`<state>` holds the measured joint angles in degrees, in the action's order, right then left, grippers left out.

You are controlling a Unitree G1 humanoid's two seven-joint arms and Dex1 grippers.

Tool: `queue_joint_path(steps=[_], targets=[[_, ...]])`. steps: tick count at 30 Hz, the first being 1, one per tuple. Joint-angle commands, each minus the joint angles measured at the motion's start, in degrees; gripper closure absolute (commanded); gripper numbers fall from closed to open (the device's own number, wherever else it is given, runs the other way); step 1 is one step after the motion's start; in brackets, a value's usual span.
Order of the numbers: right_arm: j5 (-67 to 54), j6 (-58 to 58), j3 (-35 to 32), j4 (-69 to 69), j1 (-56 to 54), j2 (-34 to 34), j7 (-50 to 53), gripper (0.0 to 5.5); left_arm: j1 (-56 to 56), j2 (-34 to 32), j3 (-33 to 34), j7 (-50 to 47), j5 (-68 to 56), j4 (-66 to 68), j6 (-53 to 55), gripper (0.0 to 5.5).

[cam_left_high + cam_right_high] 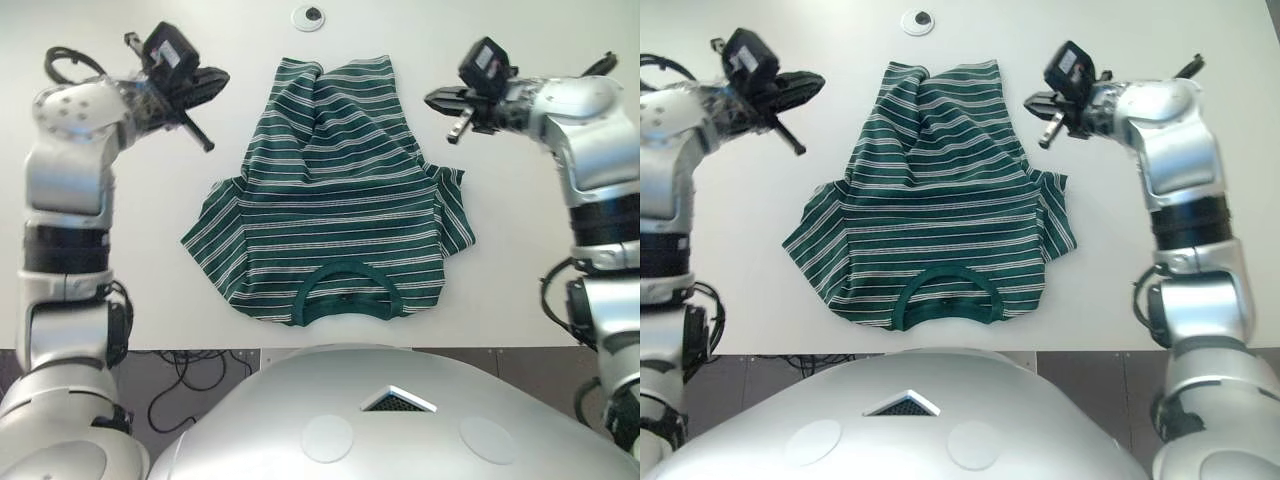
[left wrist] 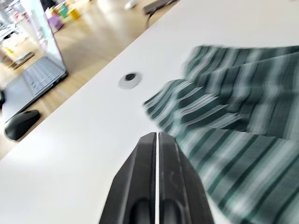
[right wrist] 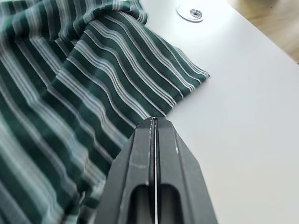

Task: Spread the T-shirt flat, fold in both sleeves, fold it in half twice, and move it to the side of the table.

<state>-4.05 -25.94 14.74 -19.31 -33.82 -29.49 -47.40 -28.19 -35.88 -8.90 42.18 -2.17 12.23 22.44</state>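
Observation:
A dark green T-shirt (image 1: 330,200) with thin white stripes lies rumpled on the white table (image 1: 250,300), its collar (image 1: 345,290) toward me and its hem bunched at the far end. One sleeve (image 1: 205,230) spreads out to the left. The right sleeve (image 1: 455,205) lies crumpled against the body. My left gripper (image 1: 222,77) hovers shut above the table, left of the shirt's far corner (image 2: 161,100). Right of the far hem (image 3: 187,79), my right gripper (image 1: 432,98) hangs shut. Neither holds cloth.
A round cable grommet (image 1: 309,17) sits in the table beyond the shirt. The table's near edge (image 1: 200,347) runs just in front of the collar. In the left wrist view a laptop (image 2: 32,81) and a mouse (image 2: 21,123) lie on another surface beyond the table.

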Motion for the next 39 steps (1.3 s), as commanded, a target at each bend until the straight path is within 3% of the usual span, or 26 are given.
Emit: queue_joint_path(steps=[1,6,12,21,29,35,39], targets=[[2.8,6.83,1.05,-18.01,-9.42,11.39,6.8,5.5,-12.12,10.55,-6.57,-5.61,7.42,24.6,-11.0,5.48],[6.84,13.01,3.09,-30.3,-11.71,17.92,9.05,5.5,-18.77,17.75,-6.48,-9.83,10.38,47.77,-17.97,5.48],[10.31,14.6,3.26,-37.38,-11.54,19.61,11.53,5.5,-18.32,18.58,-7.19,-11.61,13.52,56.87,-18.68,5.48],[11.04,11.27,1.2,-33.74,-6.0,13.68,12.59,5.5,-15.66,13.32,-4.88,-13.78,13.39,56.47,-17.85,5.48],[11.45,8.1,2.33,-25.21,-3.65,12.73,11.8,5.5,-15.65,14.74,-2.54,-15.75,12.79,55.97,-19.37,5.48],[13.08,1.39,6.63,-9.49,2.31,8.73,4.89,5.5,-14.33,14.22,-5.47,-8.66,14.31,49.43,-13.86,5.48],[12.59,0.07,5.65,-8.58,2.9,8.97,6.94,5.5,-11.34,13.55,-7.0,-6.0,15.03,43.13,-10.3,5.48]])
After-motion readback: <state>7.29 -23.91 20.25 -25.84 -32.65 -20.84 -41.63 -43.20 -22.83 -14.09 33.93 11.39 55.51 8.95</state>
